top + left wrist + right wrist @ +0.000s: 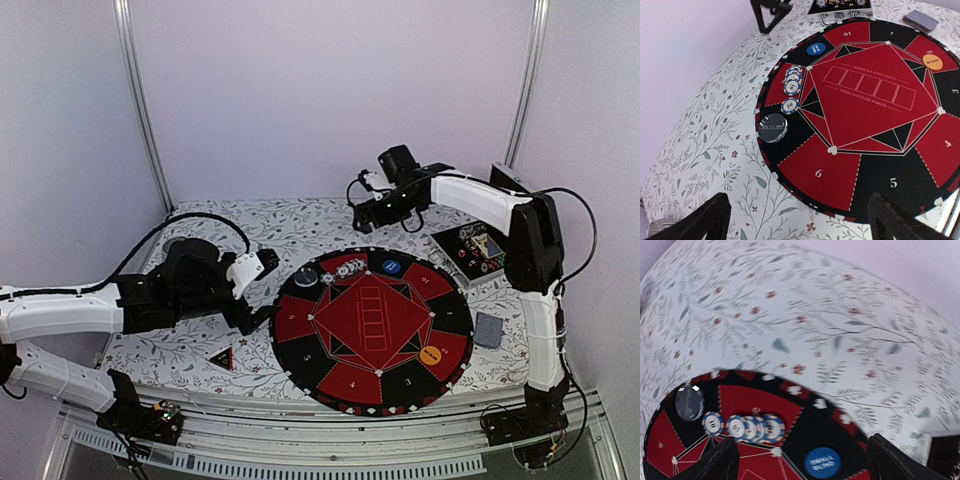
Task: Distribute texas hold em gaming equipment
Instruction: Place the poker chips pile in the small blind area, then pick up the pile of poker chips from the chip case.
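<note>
— Hovering: my left gripper (797, 207), black fingers spread wide, nothing between them, over the rim of the round red-and-black mat (875, 165). Yours?

— Right gripper (797, 452) likewise agape, empty. Just beyond it: poker chips (747, 427), blue-white striped rims, overlapping in a row on the mat. Glossy dark disc (690, 402) beside them. Blue disc (822, 462), white lettering, on a black wedge.

— Noted. Orange disc (933, 61) on a far red wedge. Cards (921, 20), grey-blue backs, stacked on the floral cloth (705, 140) off the mat. Black-red triangle (221, 357) on cloth too, near my arm.
</note>
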Available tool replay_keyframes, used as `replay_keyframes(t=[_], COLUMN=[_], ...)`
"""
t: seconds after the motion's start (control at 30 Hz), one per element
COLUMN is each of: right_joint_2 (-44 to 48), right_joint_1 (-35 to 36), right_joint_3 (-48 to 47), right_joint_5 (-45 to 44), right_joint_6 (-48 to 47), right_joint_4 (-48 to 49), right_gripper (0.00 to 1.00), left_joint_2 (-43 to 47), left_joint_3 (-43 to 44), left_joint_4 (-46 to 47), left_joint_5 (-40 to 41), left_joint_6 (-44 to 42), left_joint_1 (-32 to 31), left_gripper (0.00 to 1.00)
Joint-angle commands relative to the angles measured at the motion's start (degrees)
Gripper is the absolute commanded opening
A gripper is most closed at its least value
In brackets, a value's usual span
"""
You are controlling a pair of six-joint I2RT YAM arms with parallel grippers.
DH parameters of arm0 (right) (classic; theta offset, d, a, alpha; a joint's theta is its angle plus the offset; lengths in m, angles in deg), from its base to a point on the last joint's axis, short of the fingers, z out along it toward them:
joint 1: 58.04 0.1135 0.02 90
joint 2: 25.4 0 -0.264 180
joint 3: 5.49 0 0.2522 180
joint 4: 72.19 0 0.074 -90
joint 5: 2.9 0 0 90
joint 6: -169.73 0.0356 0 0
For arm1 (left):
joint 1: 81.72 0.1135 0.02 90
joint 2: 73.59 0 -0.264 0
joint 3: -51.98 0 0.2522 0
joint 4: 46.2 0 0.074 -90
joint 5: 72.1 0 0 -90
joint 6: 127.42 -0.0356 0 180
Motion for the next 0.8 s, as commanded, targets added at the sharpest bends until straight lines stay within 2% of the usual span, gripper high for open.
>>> replay_keyframes(t=[0.0,0.1,0.3,0.57,0.77], right_joint_2=[6.51,6.05,2.08,-3.82,-5.84], right_joint_1=[-12.30,-19.21,-26.98,-28.74,-28.74], right_joint_3=[2.54,3.33,2.63,-0.39,-0.89], right_joint_5=[-7.44,-9.87,-10.01,-8.27,-7.96], right_joint_6=[-1.38,-0.99,-2.61,-3.96,-3.63], right_joint_4=[-3.85,-4.90,-4.06,-3.63,-2.70], right_gripper=[0.82,0.69,0.53,0.37,0.33], left_joint_2=[3.01,3.45,2.67,1.87,0.20], left_joint_3=[0.14,-0.22,-0.34,-1.00,-0.69], left_joint_4=[-1.23,-1.31,-1.60,-2.50,-2.28], left_joint_5=[1.41,1.49,2.18,3.32,2.92], left_joint_6=[0.27,0.68,2.13,3.67,4.11], left_joint_1=[1.97,2.93,4.57,7.99,9.61], left_gripper=[0.98,0.98,0.98,0.98,0.98])
